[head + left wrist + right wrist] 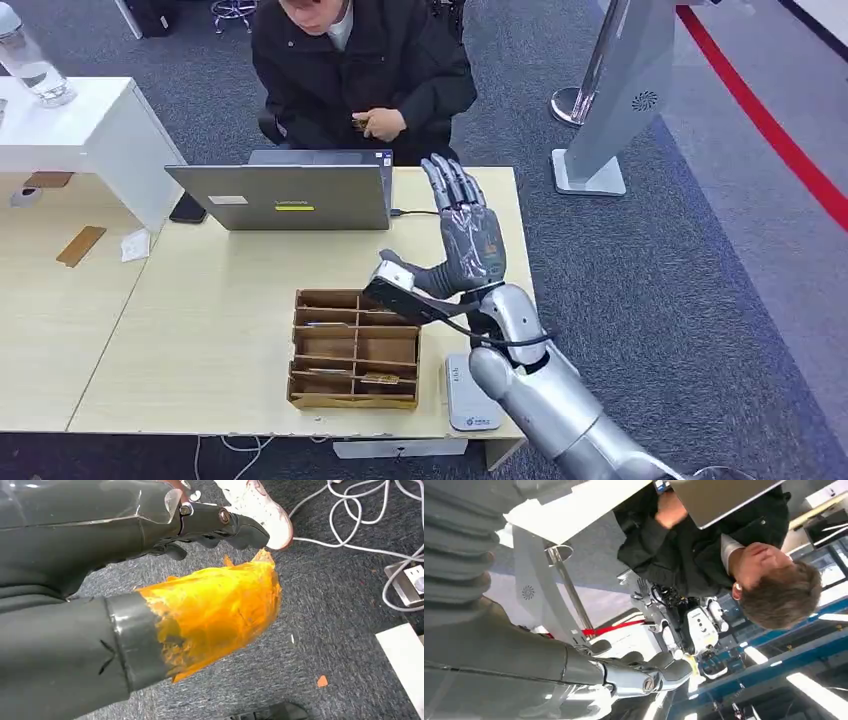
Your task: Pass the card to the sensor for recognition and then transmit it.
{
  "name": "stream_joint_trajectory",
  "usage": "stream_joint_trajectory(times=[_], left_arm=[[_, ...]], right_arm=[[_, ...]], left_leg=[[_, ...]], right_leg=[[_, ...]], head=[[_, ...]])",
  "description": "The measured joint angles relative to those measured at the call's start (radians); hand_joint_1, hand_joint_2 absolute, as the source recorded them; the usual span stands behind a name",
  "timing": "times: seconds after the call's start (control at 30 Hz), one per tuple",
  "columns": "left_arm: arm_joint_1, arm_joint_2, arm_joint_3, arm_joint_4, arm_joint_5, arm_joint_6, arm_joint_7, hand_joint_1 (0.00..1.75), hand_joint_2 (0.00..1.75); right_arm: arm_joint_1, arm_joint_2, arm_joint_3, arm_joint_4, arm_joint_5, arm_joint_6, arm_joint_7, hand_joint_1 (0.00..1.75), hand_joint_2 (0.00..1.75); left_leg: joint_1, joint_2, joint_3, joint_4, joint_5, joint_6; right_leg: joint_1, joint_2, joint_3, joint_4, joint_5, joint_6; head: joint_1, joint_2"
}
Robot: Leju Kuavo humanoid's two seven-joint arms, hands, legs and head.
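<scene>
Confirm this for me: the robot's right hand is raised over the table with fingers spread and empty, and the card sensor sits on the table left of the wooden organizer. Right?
Wrong on one point. In the head view the white card sensor lies to the right of the wooden organizer, near the table's front edge, partly under the right arm. The rest holds: the right hand is raised over the table, fingers spread, holding nothing.
</scene>
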Motion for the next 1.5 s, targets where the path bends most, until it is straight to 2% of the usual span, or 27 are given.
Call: stream_joint_trajectory(times=[0.23,0.53,0.77,1.23,1.5], left_arm=[[0.003,0.002,0.000,0.000,0.018,0.007,-0.006,0.00,0.00],[0.021,0.005,0.005,0.000,0.040,0.030,-0.027,0.00,0.00],[0.032,0.005,0.013,0.000,0.047,0.040,-0.038,0.00,0.00],[0.034,0.001,0.030,0.000,0.058,0.053,-0.044,0.00,0.00],[0.034,-0.001,0.038,0.000,0.060,0.054,-0.045,0.00,0.00]], right_arm=[[0.073,-0.002,0.000,-0.088,-0.139,-0.033,-0.099,0.00,0.00],[0.257,-0.017,0.002,-0.283,-0.361,-0.094,-0.279,0.00,0.00],[0.375,-0.035,0.011,-0.392,-0.535,-0.092,-0.393,0.00,0.00],[0.490,-0.065,0.008,-0.466,-0.667,-0.041,-0.444,0.00,0.00],[0.526,-0.065,-0.001,-0.474,-0.687,-0.023,-0.451,0.00,0.00]], left_leg=[[0.000,0.000,0.000,0.000,0.000,0.000],[0.000,0.000,-0.001,0.000,-0.001,0.000],[0.000,0.000,-0.001,0.000,-0.001,0.000],[0.000,0.000,-0.002,0.000,-0.001,0.000],[0.000,0.000,-0.002,0.000,-0.001,0.000]], right_leg=[[0.000,0.000,0.000,0.000,0.000,0.000],[0.000,0.000,-0.001,0.000,-0.001,0.000],[0.000,0.000,-0.001,0.000,-0.001,0.000],[0.000,0.000,-0.002,-0.001,-0.001,0.000],[0.000,0.000,-0.002,-0.001,-0.001,0.000]], head=[[0.000,0.000],[0.000,0.000],[0.000,0.000],[0.000,0.000],[0.000,0.000]])
